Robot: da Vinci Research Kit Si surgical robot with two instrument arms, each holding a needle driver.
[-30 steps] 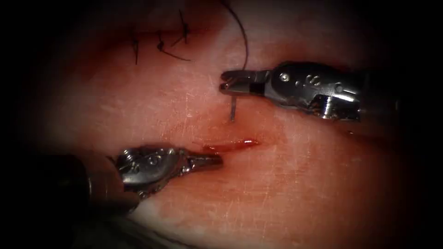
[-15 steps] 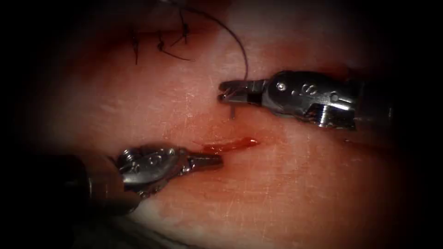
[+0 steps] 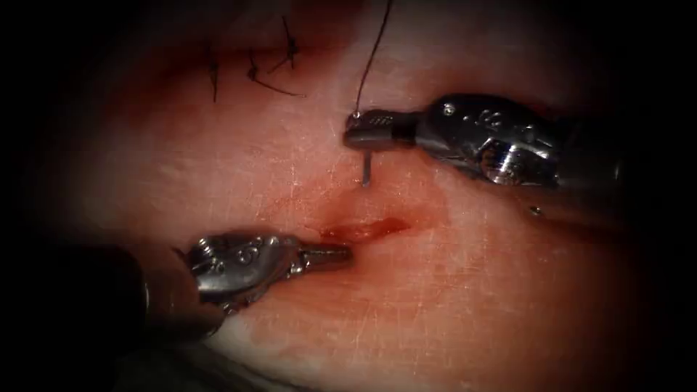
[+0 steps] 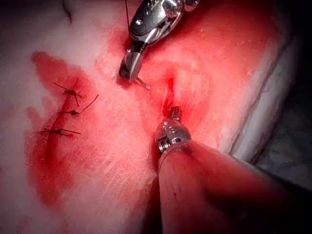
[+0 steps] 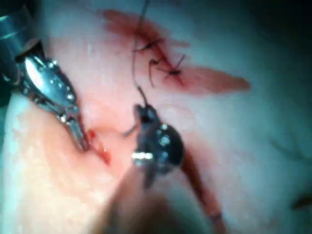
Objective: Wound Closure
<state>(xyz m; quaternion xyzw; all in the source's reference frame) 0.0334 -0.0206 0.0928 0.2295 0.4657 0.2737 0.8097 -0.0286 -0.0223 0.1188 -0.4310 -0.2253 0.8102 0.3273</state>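
Stitches (image 3: 250, 69) done, cut (image 3: 363, 230) open: right tool (image 3: 357, 134) clamps needle (image 3: 367, 168) near its tail, left tool (image 3: 341, 255) shut, empty.

No legible text, labels or numbers

Embossed marks are seen on the metal body of the right arm's tool (image 3: 361, 131), at about 3 o'clock from its jaws in the endoscope view, and on the body of the left arm's tool (image 3: 341, 255), at about 9 o'clock from its jaws, but no character can be made out on either. Nothing written or printed is found on the tissue (image 3: 450, 305).
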